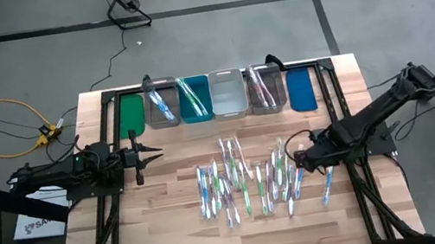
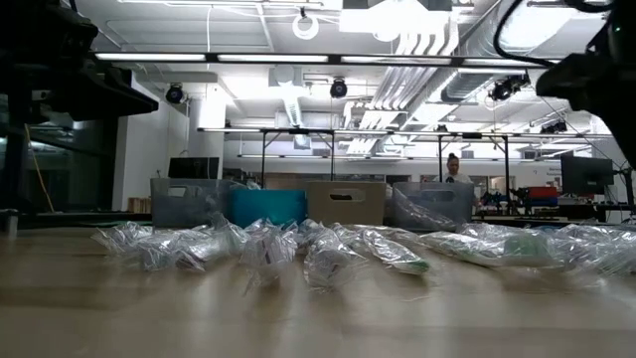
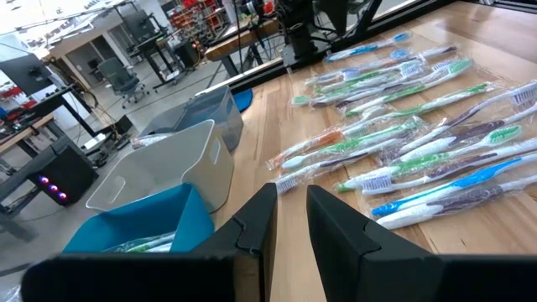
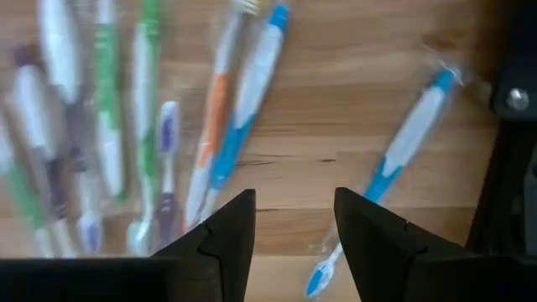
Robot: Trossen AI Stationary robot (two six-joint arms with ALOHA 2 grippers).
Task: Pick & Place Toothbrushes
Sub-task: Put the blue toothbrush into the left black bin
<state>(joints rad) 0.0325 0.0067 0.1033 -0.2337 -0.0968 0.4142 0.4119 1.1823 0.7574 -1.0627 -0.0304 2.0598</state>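
Note:
Several toothbrushes (image 1: 244, 179) in clear wrappers lie flat on the wooden table's middle, also seen in the low view (image 2: 328, 249) and the left wrist view (image 3: 419, 143). One blue toothbrush (image 1: 328, 183) lies apart at the right (image 4: 407, 151). My right gripper (image 1: 300, 159) hangs over the pile's right end, pointing down, open (image 4: 294, 201), with the lone blue toothbrush's head below its fingers. My left gripper (image 1: 157, 155) waits at the table's left, level, its fingers a narrow gap apart (image 3: 291, 197) with nothing between them.
A row of bins stands along the far edge: clear grey (image 1: 160, 105), teal (image 1: 194, 99), pale grey (image 1: 228, 94), clear (image 1: 266, 88). Some hold toothbrushes. Black frame rails (image 4: 512, 126) run beside the right gripper. A person (image 2: 454, 167) stands far behind.

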